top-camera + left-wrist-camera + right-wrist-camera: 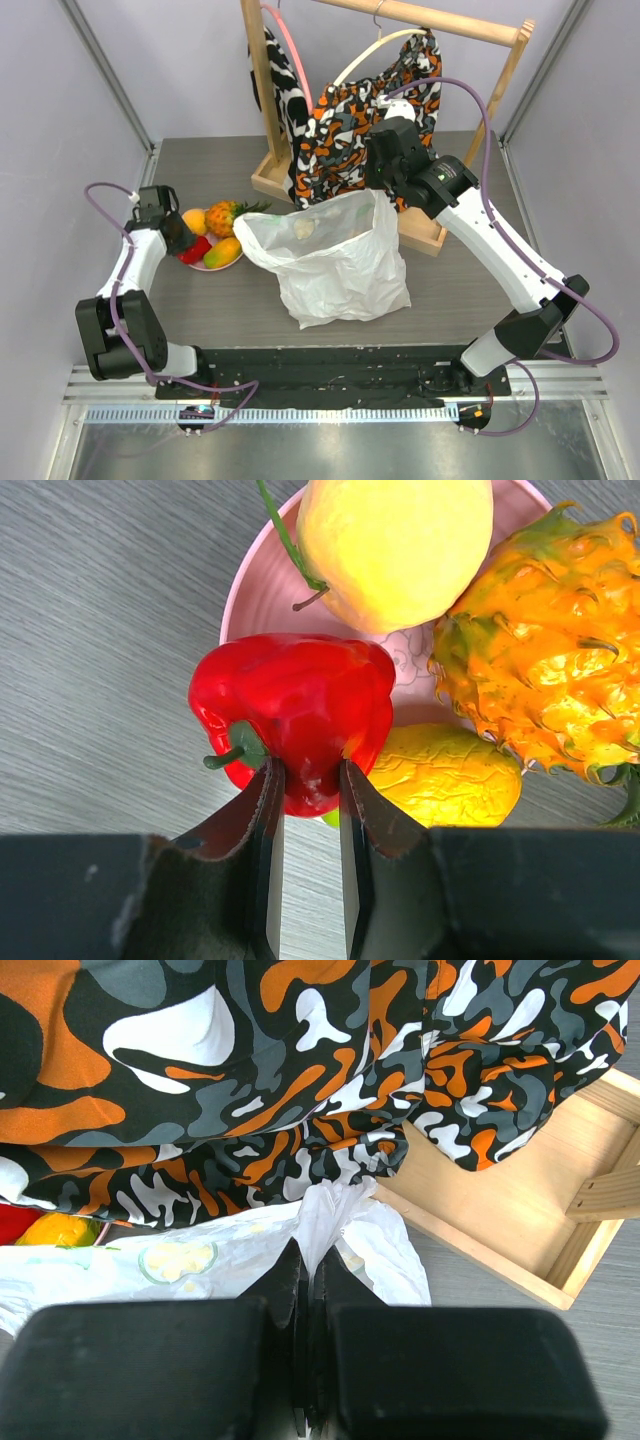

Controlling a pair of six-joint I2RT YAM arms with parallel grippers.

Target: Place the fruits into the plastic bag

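Fruits [222,215] heaped on round pink plate [260,590], left side of grey table [480,290]: shiny red fruit [290,710], yellow-orange round fruit [395,545], spiky orange pineapple [545,650], yellow-green mango [445,780]. Left gripper [308,770] narrowed onto red fruit's near end, fingers pressing both sides. Crinkly translucent white plastic bag [340,265] standing mid-table, mouth upward. Right gripper [308,1252] pinched fully closed on bag's far rim, just before orange-black-white patterned cloth [250,1080].
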